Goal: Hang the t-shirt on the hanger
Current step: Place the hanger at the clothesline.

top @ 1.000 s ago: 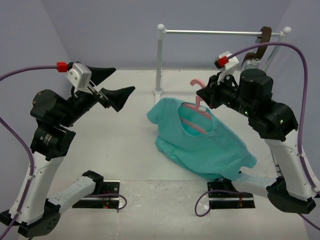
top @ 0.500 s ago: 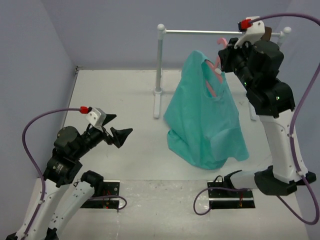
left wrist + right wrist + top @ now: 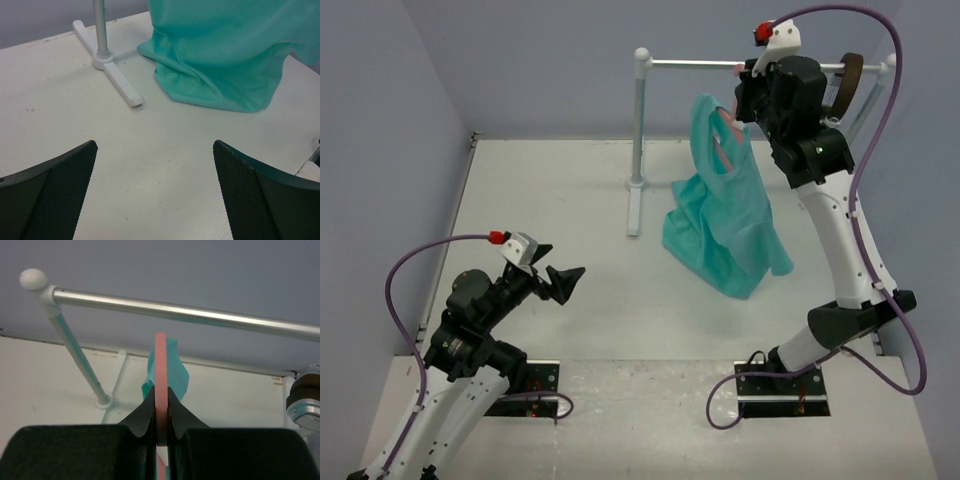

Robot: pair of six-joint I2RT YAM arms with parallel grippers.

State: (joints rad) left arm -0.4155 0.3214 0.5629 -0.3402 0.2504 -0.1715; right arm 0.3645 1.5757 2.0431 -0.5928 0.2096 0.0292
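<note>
Top external view: near us, in the lower left of the frame, the left gripper (image 3: 560, 264) sits low. Its fingers are spread wide and hold nothing, likely to be out of the way. In the middle, the t-shirt (image 3: 730, 215) hangs from the hanger (image 3: 160, 365), and its bottom is bunched on the table (image 3: 550, 190). At the upper right, the right gripper (image 3: 160, 396) pinches the hanger tight, up near the rail (image 3: 710, 65). I think that is so the hook can go over the rail. No words or labels can be read.

hanger (image 3: 160, 375): mostly hidden in t-shirt (image 3: 722, 220) | t-shirt top: cropped, left wrist view
</note>
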